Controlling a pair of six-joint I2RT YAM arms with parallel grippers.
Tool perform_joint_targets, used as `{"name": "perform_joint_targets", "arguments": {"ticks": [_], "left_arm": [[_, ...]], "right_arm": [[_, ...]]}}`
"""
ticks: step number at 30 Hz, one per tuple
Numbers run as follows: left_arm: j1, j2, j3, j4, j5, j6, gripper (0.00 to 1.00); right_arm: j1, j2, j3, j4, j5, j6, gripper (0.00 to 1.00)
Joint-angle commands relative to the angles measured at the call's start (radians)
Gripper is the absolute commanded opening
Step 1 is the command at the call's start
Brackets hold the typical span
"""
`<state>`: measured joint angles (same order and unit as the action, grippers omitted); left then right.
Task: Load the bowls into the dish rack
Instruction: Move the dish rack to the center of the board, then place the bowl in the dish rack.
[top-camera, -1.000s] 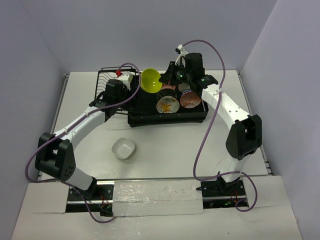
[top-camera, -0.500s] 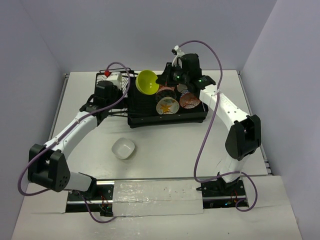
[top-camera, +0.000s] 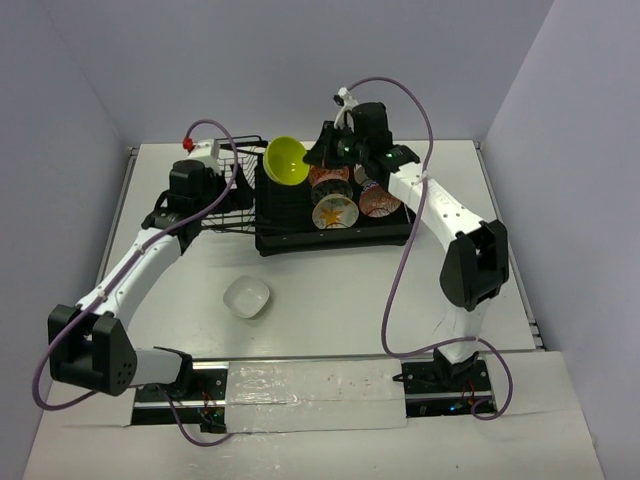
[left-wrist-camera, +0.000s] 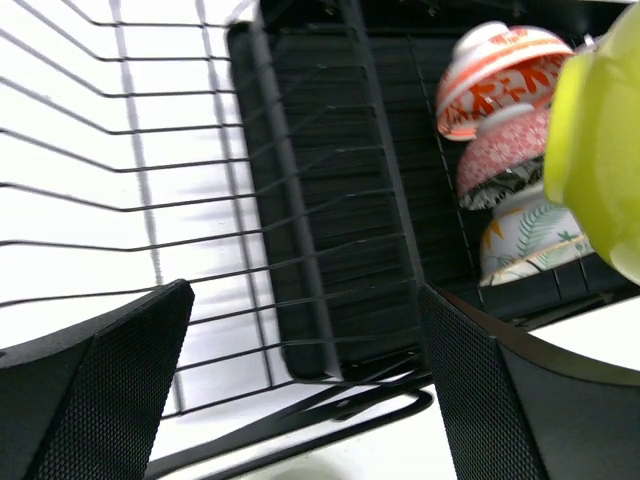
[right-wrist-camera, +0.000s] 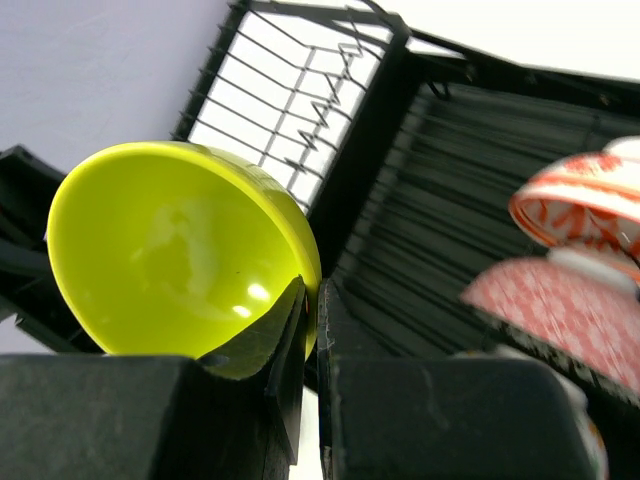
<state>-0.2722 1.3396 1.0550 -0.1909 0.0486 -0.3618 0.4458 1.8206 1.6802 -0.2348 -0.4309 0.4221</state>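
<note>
Black and spread wide apart, the left fingers grasp nothing; they hang at the wire basket, the open-barred section on the left end of the dish rack, with the white worktop showing through the bars. Nearer the arm bases, well apart from the rack, the cream-pink bowl sits upright on the worktop by itself. Just right of the basket, the lime green bowl is held in the air, tipped on its side over the far left part of the slatted tray, its glossy hollow facing the right arm. The right fingers are clenched on its rim, one inside the bowl and one outside. Further right, the other bowls stand on edge close together in the tray: an orange-and-white leaf bowl, a red-patterned bowl touching it, and a white bowl with green fronds. The marks on them are painted patterns only.
</note>
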Motion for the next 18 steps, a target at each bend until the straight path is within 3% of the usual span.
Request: {"name": "perform_joint_targets", "arguments": {"ticks": [1,10,18], "left_arm": [[0.022,-0.098,-0.022,0.067,-0.044,-0.014,0.99],[0.087,-0.232,-0.076,0.091,-0.182,-0.025,0.99],[0.137,-0.301,-0.112,0.102,-0.220,-0.049,0.99]], "right_arm": [[0.042,0.041,0.119,0.025,-0.008,0.004,0.00],[0.094,0.187,0.274,0.038,-0.042,0.073,0.00],[0.174,0.333,0.438,-0.011,-0.035,0.090,0.00]]}}
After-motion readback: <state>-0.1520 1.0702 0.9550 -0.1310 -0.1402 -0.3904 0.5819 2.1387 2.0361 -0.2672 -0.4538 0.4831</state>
